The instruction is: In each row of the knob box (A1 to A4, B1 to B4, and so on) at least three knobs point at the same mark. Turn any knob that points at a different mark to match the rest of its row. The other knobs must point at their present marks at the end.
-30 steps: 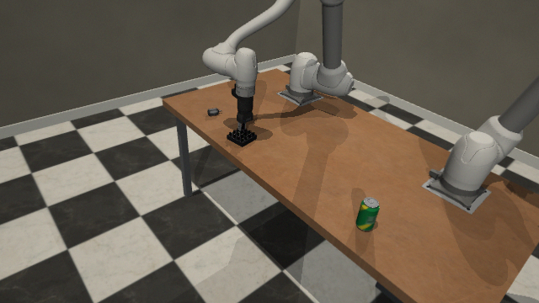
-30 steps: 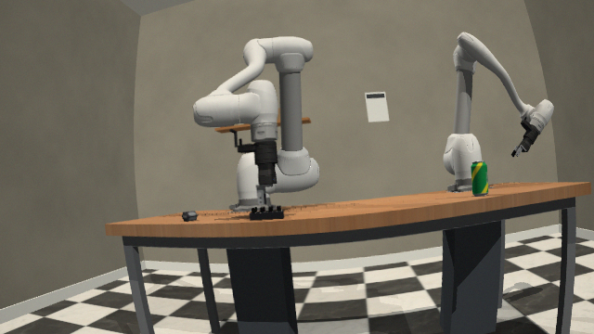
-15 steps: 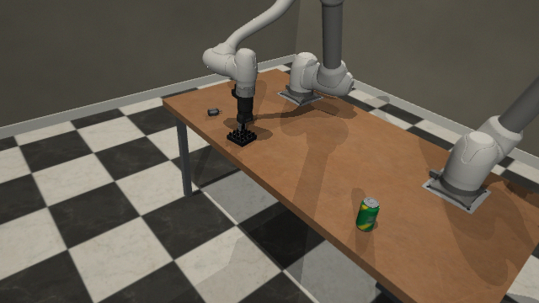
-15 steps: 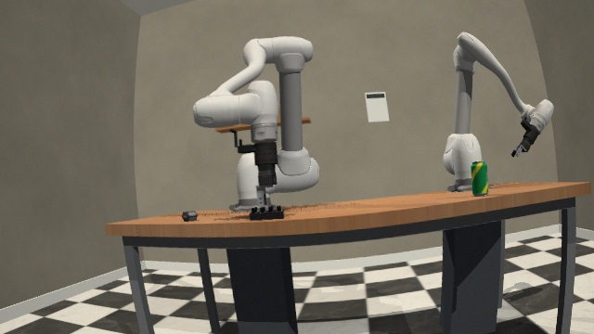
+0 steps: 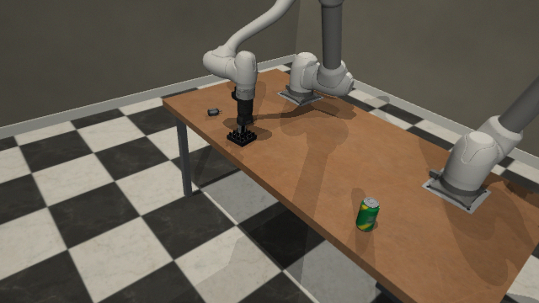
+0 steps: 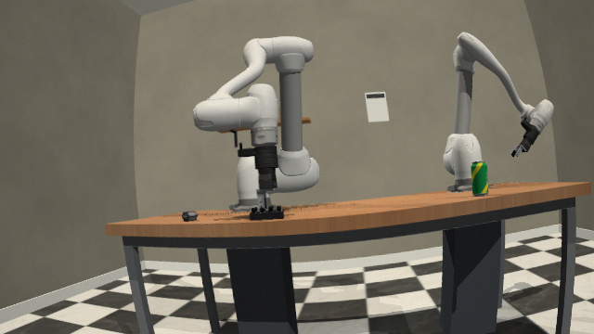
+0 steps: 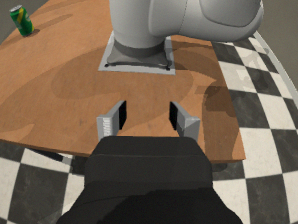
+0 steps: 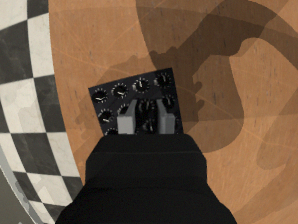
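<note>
Over the black, pale-ticked knob box (image 5: 242, 142) (image 6: 266, 215) (image 8: 131, 81), right gripper (image 5: 241, 130) (image 6: 264, 203) (image 8: 147, 112) stands part-open; left gripper (image 6: 516, 153) (image 7: 148, 115) wide open, green can (image 5: 367, 215) (image 6: 480, 178) (image 7: 21, 21) upright!
</note>
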